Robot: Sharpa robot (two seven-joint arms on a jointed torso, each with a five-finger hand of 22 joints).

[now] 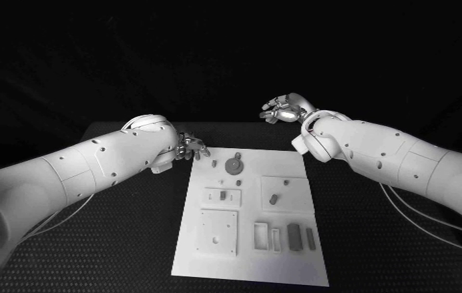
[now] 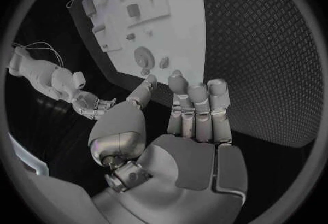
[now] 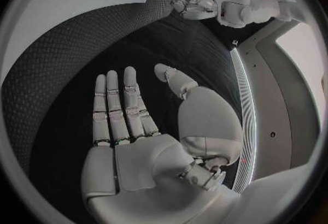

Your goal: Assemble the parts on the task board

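Both hands empty, fingers apart; left hand beside task board, right hand beyond.

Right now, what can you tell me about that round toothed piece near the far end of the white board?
The gear is a small grey disc, looking like plastic or metal, with fine teeth round its rim and a raised hub in the middle. It lies flat on the white task board, near the board's far edge, with a smaller grey piece just beside it. Nothing touches it: the left hand hovers off the board's far left corner, fingers spread and holding nothing.
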